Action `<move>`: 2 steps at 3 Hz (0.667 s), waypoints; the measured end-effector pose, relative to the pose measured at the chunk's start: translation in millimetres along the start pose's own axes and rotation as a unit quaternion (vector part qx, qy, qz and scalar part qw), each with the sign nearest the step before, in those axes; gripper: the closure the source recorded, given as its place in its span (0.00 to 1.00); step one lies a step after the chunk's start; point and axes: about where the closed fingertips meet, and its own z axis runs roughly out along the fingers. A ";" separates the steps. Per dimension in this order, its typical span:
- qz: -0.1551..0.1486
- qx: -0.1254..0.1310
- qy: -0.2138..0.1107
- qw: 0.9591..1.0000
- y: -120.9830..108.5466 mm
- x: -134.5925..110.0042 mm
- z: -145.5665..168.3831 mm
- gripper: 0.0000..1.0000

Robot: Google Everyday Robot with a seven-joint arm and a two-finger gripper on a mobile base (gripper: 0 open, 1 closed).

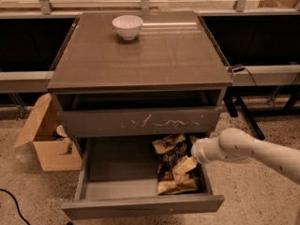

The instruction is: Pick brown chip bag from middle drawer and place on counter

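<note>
Below the tabletop, my pincer was at the chip bag in the open drawer, though I couldn't tell its grip.

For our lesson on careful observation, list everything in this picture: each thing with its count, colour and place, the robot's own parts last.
counter: one, glossy grey-brown, cabinet top
bowl: one, white, on the counter, towards the back
scratched drawer front: one, grey-brown, below the counter
middle drawer: one, grey-brown, pulled open beneath it
brown chip bag: one, dark brown and tan, middle drawer's right side
cardboard box: one, tan, floor left of cabinet
arm: one, white, reaching from the right
gripper: one, cream, over the chip bag in the drawer
</note>
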 end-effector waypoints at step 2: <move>0.041 -0.022 0.004 0.999 -3.0 27.6 26.9 0.00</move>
